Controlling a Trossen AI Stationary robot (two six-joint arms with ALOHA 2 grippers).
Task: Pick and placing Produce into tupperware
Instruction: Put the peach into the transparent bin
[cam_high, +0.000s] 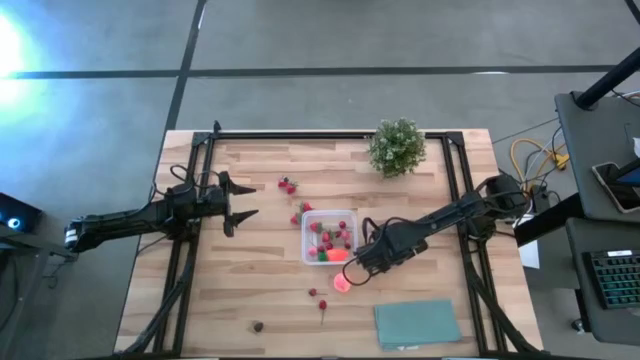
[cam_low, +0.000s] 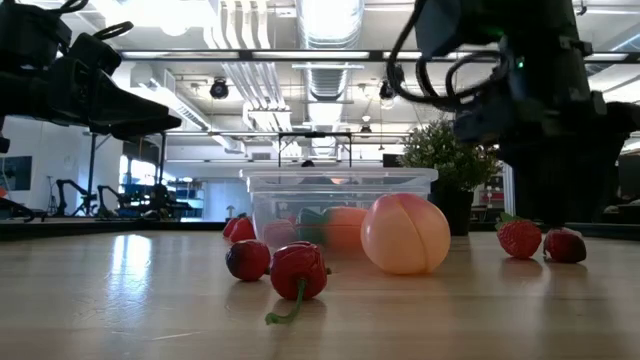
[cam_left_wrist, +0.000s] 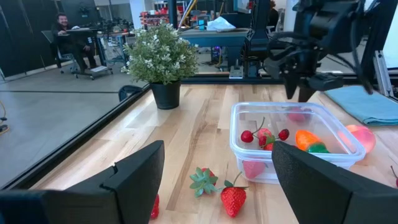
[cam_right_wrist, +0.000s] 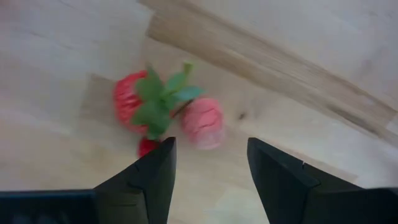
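The clear tupperware (cam_high: 306, 238) stands mid-table and holds strawberries, cherries and an orange-red piece with a green end (cam_left_wrist: 309, 140). A pink-orange peach (cam_high: 343, 283) rests on the wood just near of it. My right gripper (cam_high: 363, 264) hangs open and empty by the container's near right corner, above loose strawberries (cam_right_wrist: 133, 98) on the wood. My left gripper (cam_high: 236, 206) is open and empty at the left, clear of the table. Two strawberries (cam_left_wrist: 232, 200) lie between it and the container. Two cherries (cam_high: 317, 298) lie near the front.
A potted green plant (cam_high: 397, 147) stands at the far edge. A flat teal cloth (cam_high: 417, 323) lies at the near right corner. More strawberries (cam_high: 287, 185) lie left of the container's far side. A small dark piece (cam_high: 258, 326) lies near the front edge.
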